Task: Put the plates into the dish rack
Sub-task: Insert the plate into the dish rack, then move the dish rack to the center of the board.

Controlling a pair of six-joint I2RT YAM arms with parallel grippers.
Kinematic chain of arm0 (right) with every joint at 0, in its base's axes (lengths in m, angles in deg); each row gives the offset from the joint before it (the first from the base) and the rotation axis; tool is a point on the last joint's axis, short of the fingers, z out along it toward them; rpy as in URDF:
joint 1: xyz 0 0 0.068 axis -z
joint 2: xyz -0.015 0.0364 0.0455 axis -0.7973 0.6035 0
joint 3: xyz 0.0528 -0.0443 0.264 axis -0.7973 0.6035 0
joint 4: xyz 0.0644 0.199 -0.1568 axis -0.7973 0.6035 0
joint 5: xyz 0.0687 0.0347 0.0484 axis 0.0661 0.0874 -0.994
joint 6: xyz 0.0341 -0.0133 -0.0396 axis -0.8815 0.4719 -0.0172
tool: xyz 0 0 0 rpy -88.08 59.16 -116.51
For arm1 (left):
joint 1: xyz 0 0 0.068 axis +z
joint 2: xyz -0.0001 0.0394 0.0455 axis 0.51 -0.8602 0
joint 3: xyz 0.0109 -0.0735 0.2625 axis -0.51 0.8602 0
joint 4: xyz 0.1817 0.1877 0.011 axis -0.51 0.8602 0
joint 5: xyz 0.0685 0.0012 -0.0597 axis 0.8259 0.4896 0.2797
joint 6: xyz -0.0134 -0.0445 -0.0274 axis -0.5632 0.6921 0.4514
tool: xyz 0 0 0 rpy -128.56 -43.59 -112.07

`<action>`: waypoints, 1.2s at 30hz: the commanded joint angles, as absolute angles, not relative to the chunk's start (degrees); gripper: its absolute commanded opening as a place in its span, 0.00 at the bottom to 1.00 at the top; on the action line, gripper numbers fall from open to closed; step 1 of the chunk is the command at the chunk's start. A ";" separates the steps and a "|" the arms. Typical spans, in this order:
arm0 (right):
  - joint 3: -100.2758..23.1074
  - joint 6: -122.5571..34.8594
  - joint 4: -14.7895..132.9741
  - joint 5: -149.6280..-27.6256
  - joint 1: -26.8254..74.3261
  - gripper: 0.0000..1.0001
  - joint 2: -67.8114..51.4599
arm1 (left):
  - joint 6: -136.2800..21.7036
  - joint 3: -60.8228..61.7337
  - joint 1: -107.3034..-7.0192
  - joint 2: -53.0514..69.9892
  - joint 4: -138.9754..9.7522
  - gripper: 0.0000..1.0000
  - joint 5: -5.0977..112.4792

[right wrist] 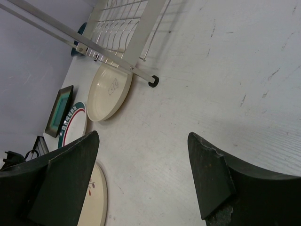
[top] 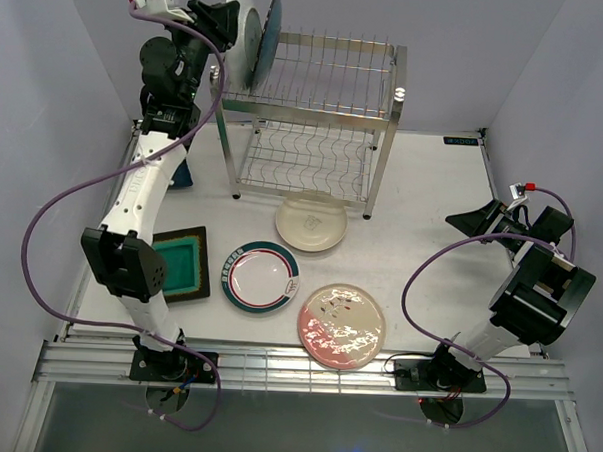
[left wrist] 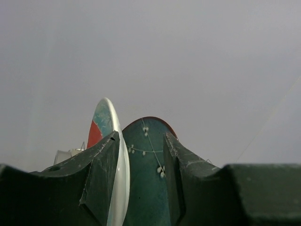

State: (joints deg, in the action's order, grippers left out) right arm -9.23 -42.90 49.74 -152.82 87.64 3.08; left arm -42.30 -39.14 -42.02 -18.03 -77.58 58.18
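Note:
The dish rack (top: 311,116) stands at the back of the table. On the left end of its upper tier two plates stand on edge: a red-teal patterned plate (top: 245,28) (left wrist: 101,122) and a dark teal plate (top: 271,30) (left wrist: 146,179). My left gripper (top: 230,31) (left wrist: 141,136) is at their rims with its jaws apart. The patterned plate's white rim lies by the left finger and the teal plate fills the gap. My right gripper (top: 464,219) (right wrist: 143,179) hangs open over bare table at the right. Flat on the table lie cream (top: 312,221), green-red rimmed (top: 261,275), pink speckled (top: 341,326) and square green (top: 185,263) plates.
A small dark blue dish (top: 181,177) shows partly behind the left arm, left of the rack. The rack's lower tier (top: 305,156) holds nothing. The right wrist view shows the rack's foot (right wrist: 153,81) beside the cream plate (right wrist: 109,92). Walls close in on three sides.

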 commanded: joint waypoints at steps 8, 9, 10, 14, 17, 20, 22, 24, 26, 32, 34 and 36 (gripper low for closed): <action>-10.41 -42.66 49.53 -154.11 87.59 0.81 2.68 | -42.68 -23.11 -39.90 -2.18 -83.94 0.56 66.08; -10.41 -42.57 49.53 -154.11 87.59 0.81 2.68 | -41.63 -21.52 -38.93 -1.04 -85.69 0.56 65.39; -10.41 -42.48 49.53 -154.02 87.42 0.81 2.59 | -39.36 -20.03 -37.18 1.06 -86.32 0.56 63.81; -10.15 -41.61 49.88 -153.32 87.16 0.82 1.54 | -35.66 -14.75 -32.87 3.80 -87.65 0.56 58.45; -9.71 -40.99 49.97 -152.79 86.80 0.82 0.31 | -29.88 -12.37 -27.51 4.51 -87.64 0.57 53.80; -8.74 -39.41 49.53 -152.44 85.84 0.82 -1.71 | -25.29 -9.38 -22.67 3.64 -87.82 0.56 48.18; -7.69 -38.10 48.75 -151.65 84.61 0.82 -3.73 | -22.29 -7.10 -20.39 2.85 -88.87 0.56 45.70; -6.99 -37.30 48.39 -151.13 83.03 0.82 -5.05 | -22.02 -4.74 -19.94 2.32 -89.66 0.56 44.38; -6.11 -35.20 48.12 -150.86 81.80 0.83 -6.81 | -22.02 -3.06 -19.85 2.23 -90.37 0.56 44.81; -3.91 -31.32 47.86 -148.14 77.58 0.83 -11.29 | -21.14 1.42 -19.76 0.99 -92.21 0.61 41.91; -3.12 -31.41 46.81 -147.26 76.61 0.84 -12.69 | -22.19 6.06 -19.68 1.78 -95.54 0.66 41.04; -1.37 -32.81 43.57 -146.12 76.17 0.84 -13.58 | -22.98 9.50 -19.68 2.22 -101.51 0.70 39.54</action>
State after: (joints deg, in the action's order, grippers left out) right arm -3.22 -33.68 48.54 -148.14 76.84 -11.35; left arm -22.24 5.23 -19.79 -0.04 -93.56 42.86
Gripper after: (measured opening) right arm 0.835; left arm 0.686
